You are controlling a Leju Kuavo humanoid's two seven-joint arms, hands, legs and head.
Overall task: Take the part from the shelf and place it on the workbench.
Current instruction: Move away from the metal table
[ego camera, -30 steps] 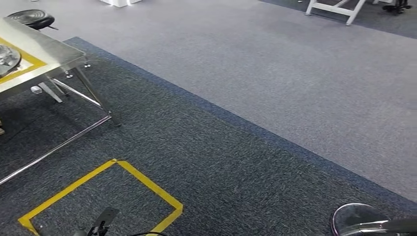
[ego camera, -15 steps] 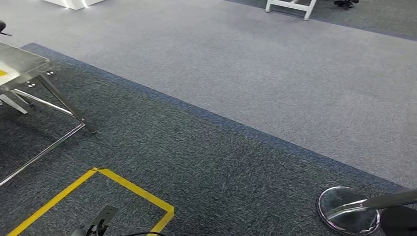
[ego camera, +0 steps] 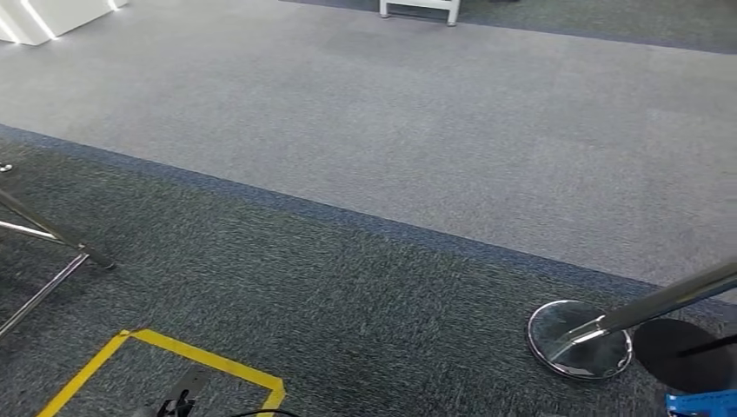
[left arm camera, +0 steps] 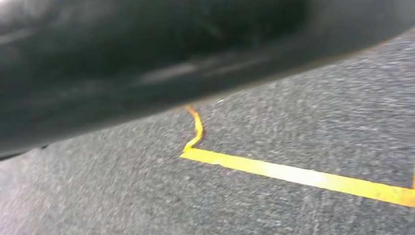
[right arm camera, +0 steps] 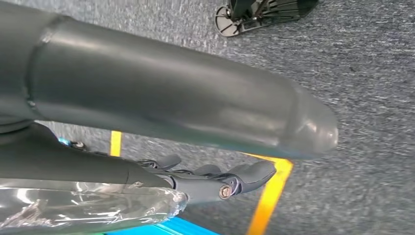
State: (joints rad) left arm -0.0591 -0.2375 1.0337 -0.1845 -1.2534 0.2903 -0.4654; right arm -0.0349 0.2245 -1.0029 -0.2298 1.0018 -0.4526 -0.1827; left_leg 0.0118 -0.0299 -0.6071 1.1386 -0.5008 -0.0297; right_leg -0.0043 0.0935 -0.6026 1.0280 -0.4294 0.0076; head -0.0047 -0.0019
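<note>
Beside the yellow tape floor square (ego camera: pixel 165 365) we hang our right hand (right arm camera: pixel 215 178) with fingers loosely extended, holding nothing we can see; the left hand's state and the part's whereabouts we cannot tell.

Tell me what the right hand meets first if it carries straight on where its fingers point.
Probably the floor: the right hand points its fingers toward the dark carpet at the yellow tape line, with nothing between, though depth is unclear.

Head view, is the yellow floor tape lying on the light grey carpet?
No, the yellow floor tape lies on the dark carpet, nearer than the light grey carpet.
</note>
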